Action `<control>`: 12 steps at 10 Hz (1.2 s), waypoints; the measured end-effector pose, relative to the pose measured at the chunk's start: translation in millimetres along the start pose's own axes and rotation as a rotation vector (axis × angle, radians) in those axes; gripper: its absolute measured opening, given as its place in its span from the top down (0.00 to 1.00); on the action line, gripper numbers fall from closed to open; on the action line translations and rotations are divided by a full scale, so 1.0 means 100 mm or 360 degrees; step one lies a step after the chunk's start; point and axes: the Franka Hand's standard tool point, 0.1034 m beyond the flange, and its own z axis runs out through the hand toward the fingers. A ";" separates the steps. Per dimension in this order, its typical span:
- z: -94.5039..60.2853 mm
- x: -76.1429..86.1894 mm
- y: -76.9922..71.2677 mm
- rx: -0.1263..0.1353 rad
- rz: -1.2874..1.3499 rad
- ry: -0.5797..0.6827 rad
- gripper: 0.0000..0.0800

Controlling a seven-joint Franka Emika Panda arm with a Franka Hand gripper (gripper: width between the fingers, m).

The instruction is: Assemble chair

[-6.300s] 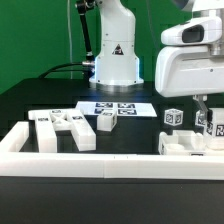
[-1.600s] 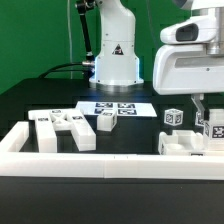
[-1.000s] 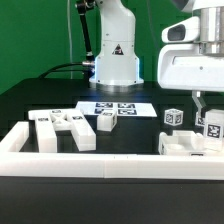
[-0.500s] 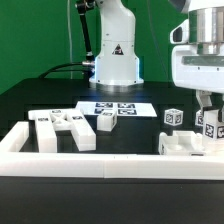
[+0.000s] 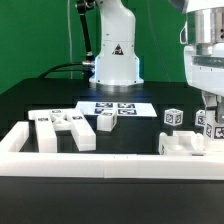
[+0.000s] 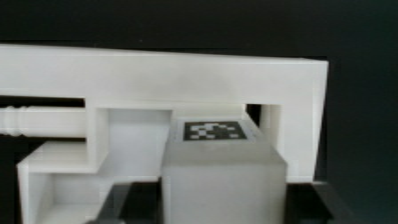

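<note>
Your pincer point(image 5: 207, 108) hangs at the right edge of the exterior view, its jaws drawn nearly together and clamped on a tagged bar point(image 6: 222, 165) that belongs to the chair. In the wrist view you see this white bar filling the gap between the jaws, with its square tag point(image 6: 215, 130) facing the camera. Just beyond it lies a larger white frame piece point(image 6: 160, 75), and a ridged round peg point(image 6: 45, 120) runs inside that piece's opening. You cannot tell whether the bar touches the frame piece. In the exterior view the held bar sits low at the right, just beside a tagged cube point(image 5: 174, 117) and near a blocky white piece point(image 5: 180, 143) at lower right. The other chair parts are well apart from it: a cluster of bars point(image 5: 58, 128) at lower left and a small tagged block point(image 5: 105, 121) near the middle, just in front of the marker board point(image 5: 118, 106). Everything rests on the black table point(image 5: 40, 100). A white border rail point(image 5: 100, 162) crosses the foreground, and the arm's base point(image 5: 115, 60) stands at upper centre behind the marker board.
</note>
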 end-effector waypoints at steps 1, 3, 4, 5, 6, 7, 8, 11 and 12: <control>0.00 0.00 0.00 0.0000 -0.0058 0.0000 0.63; 0.00 -0.01 0.00 -0.0001 -0.0286 0.0001 0.23; 0.00 -0.02 0.00 -0.0001 -0.0435 0.0000 0.23; 0.00 -0.02 0.00 -0.0002 -0.0618 -0.0001 0.19; 0.01 -0.02 0.00 0.0003 -0.0788 0.0002 0.19; 0.02 -0.01 0.00 0.0003 -0.0940 0.0005 0.19; 0.02 -0.01 0.00 0.0001 -0.1114 0.0003 0.19; 0.01 -0.02 -0.02 -0.0013 -0.1579 0.0009 0.19; 0.01 -0.02 -0.03 -0.0019 -0.1723 0.0003 0.19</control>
